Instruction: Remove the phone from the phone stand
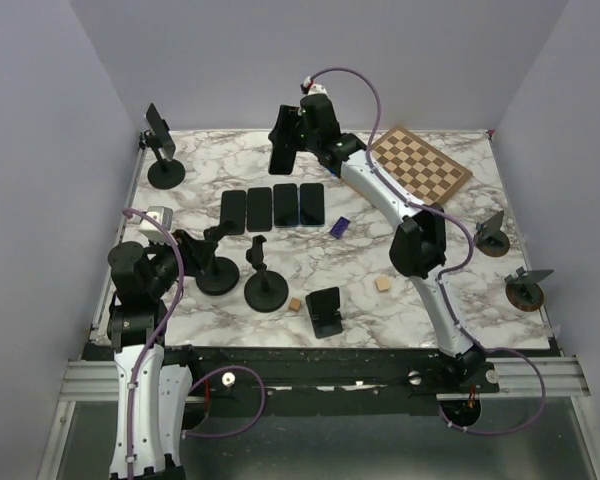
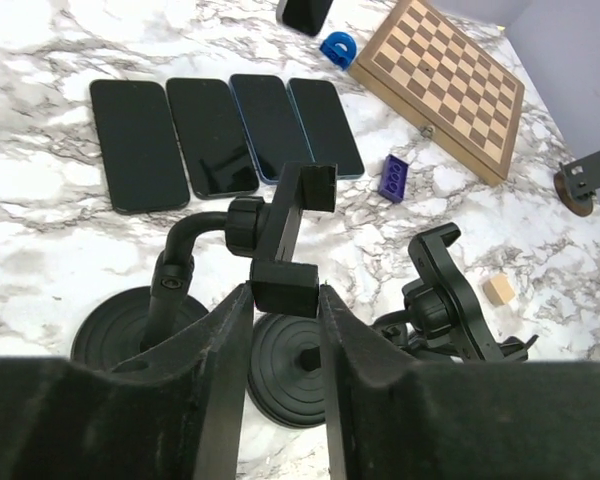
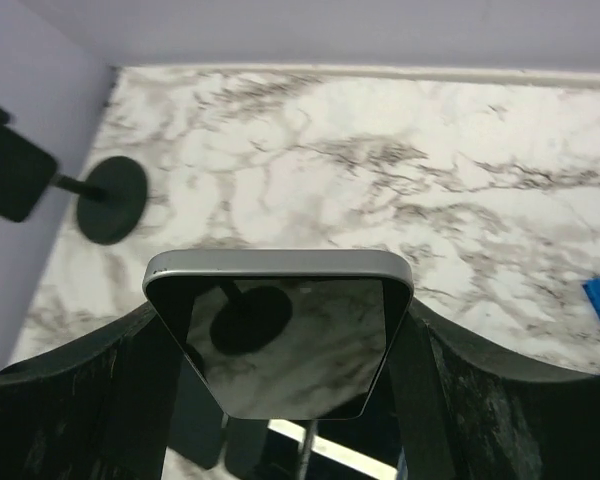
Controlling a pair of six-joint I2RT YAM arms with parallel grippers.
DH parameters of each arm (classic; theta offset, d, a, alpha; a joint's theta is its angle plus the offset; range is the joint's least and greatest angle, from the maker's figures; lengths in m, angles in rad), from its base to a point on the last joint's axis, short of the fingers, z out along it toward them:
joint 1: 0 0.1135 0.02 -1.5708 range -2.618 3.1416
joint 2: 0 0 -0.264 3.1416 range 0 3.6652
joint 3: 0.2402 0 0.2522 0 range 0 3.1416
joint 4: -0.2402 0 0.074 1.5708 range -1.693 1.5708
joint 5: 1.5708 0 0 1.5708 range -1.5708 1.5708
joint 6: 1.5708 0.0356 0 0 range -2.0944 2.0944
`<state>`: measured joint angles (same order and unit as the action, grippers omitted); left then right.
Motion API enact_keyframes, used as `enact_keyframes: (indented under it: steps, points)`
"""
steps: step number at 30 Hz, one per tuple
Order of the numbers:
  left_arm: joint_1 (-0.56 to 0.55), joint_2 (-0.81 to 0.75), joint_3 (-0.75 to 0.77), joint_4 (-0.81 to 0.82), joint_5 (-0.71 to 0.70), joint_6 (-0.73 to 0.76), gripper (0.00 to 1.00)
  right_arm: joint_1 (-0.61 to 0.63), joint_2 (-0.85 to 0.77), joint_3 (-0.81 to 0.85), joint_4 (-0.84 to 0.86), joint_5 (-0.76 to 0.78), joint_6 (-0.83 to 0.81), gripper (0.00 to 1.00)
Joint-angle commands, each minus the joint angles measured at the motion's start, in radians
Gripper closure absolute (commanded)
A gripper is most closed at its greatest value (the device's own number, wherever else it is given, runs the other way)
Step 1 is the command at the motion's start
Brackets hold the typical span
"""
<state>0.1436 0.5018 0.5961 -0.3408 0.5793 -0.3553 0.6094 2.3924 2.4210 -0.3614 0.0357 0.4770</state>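
Right wrist view: my right pincer (image 3: 280, 390) clenched on the phone (image 3: 280, 320), gripping its two long edges, raised above the far worktop (image 3: 410, 170). Left wrist view: my left pincer (image 2: 285, 300) grasping the phone stand (image 2: 280, 225) by its cradle's lower end; four phones (image 2: 225, 135) lie flat beyond
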Motion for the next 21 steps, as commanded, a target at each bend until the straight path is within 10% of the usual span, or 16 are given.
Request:
enact_keyframes:
  steps: [1,10,21]
  points:
    - [0.005,-0.02,0.055,0.02,-0.06,0.003,0.55,-0.019,0.079,0.059,0.033,0.166,-0.1,0.99]
    - [0.011,-0.028,0.062,0.004,-0.079,0.01,0.3,-0.067,0.24,0.123,0.18,0.238,-0.171,0.99]
    - [0.035,-0.003,0.066,0.02,-0.053,0.003,0.29,-0.104,0.337,0.135,0.225,0.219,-0.173,0.99]
